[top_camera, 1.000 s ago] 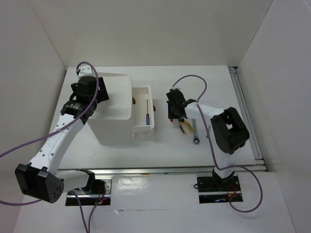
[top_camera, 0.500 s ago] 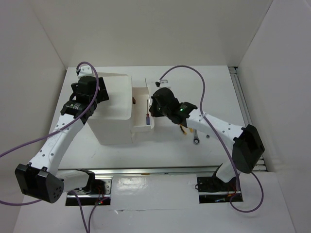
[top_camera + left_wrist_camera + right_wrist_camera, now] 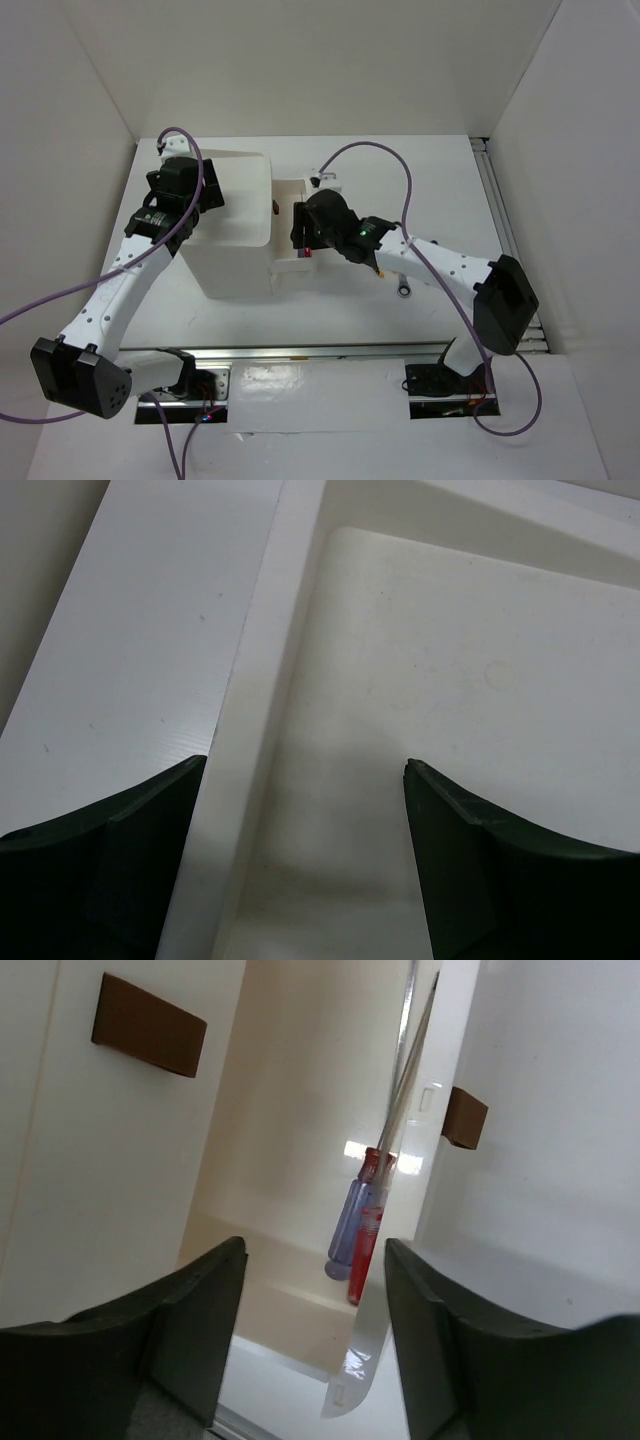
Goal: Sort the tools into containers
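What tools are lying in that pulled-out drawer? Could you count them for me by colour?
Red screwdriver: 1
Blue screwdriver: 1
Total: 2

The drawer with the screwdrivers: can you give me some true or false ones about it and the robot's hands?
1. The red screwdriver lies in the drawer. True.
2. A wrench lies on the table. True.
3. The blue screwdriver lies out on the table. False: it lies in the drawer, right beside the red one.
4. The right gripper is squeezing a screwdriver. False: its jaws are open with nothing between them.
5. The left gripper is open above the white box. True.
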Robot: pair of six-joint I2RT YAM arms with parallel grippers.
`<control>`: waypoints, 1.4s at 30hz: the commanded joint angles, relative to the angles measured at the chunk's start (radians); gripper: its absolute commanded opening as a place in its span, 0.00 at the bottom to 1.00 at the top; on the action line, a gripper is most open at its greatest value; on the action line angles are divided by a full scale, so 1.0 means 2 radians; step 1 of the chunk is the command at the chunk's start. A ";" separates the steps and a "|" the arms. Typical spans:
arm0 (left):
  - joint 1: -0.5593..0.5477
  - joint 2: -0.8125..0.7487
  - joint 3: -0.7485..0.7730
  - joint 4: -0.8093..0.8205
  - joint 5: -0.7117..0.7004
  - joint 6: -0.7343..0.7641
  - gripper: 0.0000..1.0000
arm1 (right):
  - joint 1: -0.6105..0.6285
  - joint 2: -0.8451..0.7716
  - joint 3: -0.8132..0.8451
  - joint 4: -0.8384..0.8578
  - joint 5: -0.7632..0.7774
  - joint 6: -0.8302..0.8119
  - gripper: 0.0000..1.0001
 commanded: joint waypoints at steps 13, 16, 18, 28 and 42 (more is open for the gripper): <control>-0.017 0.027 -0.026 -0.083 0.082 -0.012 0.89 | -0.036 -0.012 0.005 -0.036 0.156 -0.102 0.00; -0.017 0.027 -0.026 -0.083 0.082 -0.012 0.89 | -0.049 0.010 -0.006 0.018 0.104 -0.146 0.00; -0.017 0.027 -0.026 -0.083 0.082 -0.012 0.89 | -0.062 0.022 -0.006 0.053 0.080 -0.155 0.00; -0.017 0.027 -0.026 -0.083 0.082 -0.012 0.89 | -0.088 0.099 0.047 0.087 -0.094 -0.180 0.00; -0.017 0.036 -0.026 -0.083 0.091 -0.012 0.89 | -0.039 0.127 0.080 0.083 -0.118 -0.076 0.00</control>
